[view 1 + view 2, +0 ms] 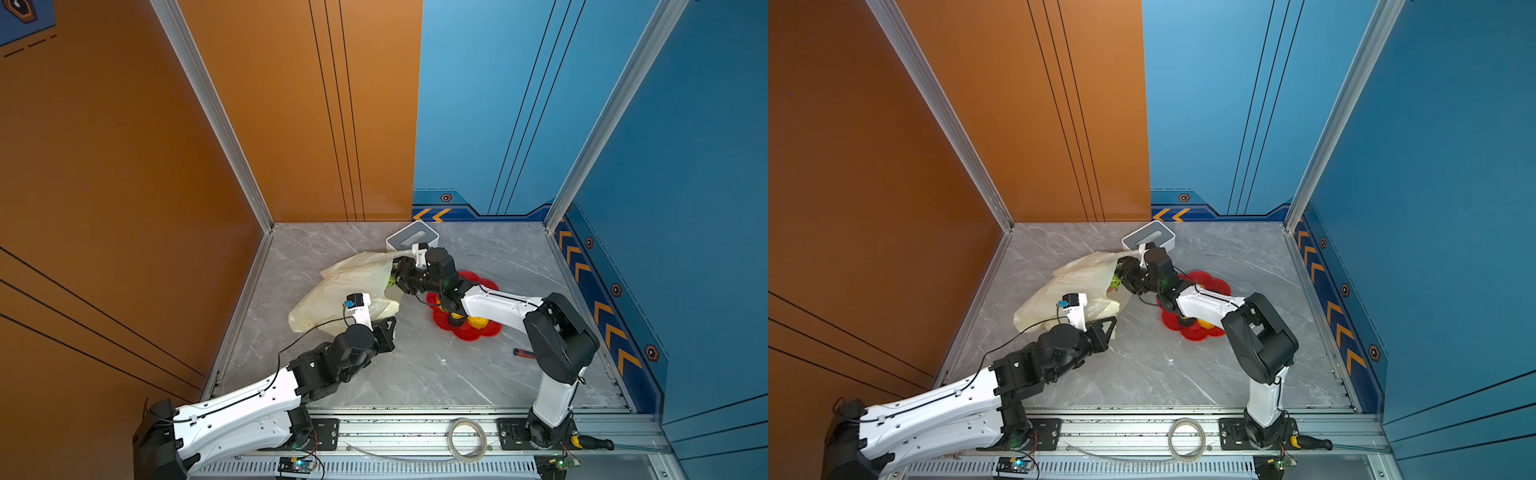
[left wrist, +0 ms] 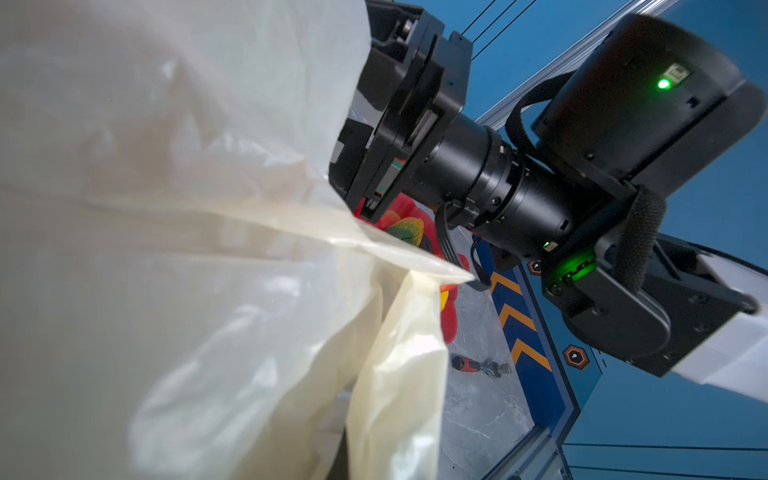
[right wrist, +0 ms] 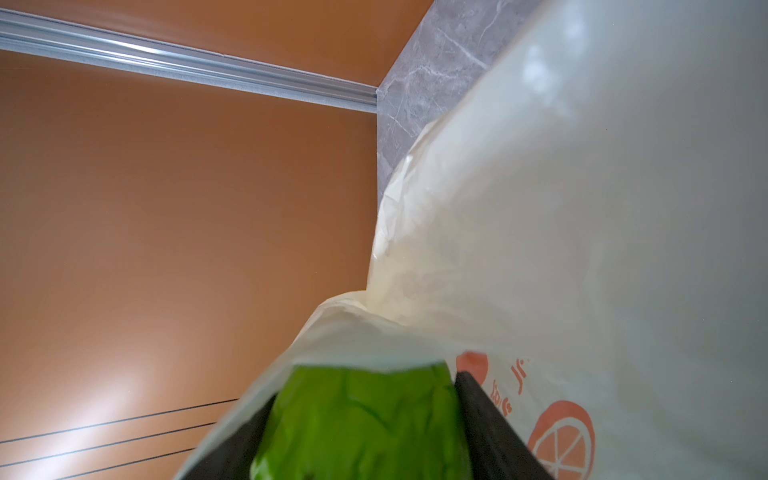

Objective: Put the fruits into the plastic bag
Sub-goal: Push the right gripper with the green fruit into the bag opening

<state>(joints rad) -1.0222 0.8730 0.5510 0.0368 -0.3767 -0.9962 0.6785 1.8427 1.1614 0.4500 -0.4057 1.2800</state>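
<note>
The cream plastic bag (image 1: pixel 345 286) (image 1: pixel 1067 286) lies crumpled left of centre, its mouth facing right. At that mouth my right gripper (image 1: pixel 395 277) (image 1: pixel 1122 275) is shut on a bumpy green fruit (image 1: pixel 391 282) (image 3: pixel 361 419), which sits between its black fingers (image 3: pixel 486 432) just under the bag's rim (image 3: pixel 353 332). My left gripper (image 1: pixel 390 323) (image 1: pixel 1111 322) is shut at the bag's near corner; the bag (image 2: pixel 187 249) hides its jaws in the left wrist view. Yellow fruits (image 1: pixel 477 321) (image 1: pixel 1204 322) and a red-yellow-green mango (image 2: pixel 405 230) lie in the red flower dish (image 1: pixel 486 286).
A white-and-grey box (image 1: pixel 412 237) (image 1: pixel 1148 237) stands behind the bag's mouth. A red-handled tool (image 1: pixel 524 353) (image 2: pixel 478 365) lies on the marble floor near the right arm. A roll of tape (image 1: pixel 467 444) rests on the front rail. Orange and blue walls close in the sides.
</note>
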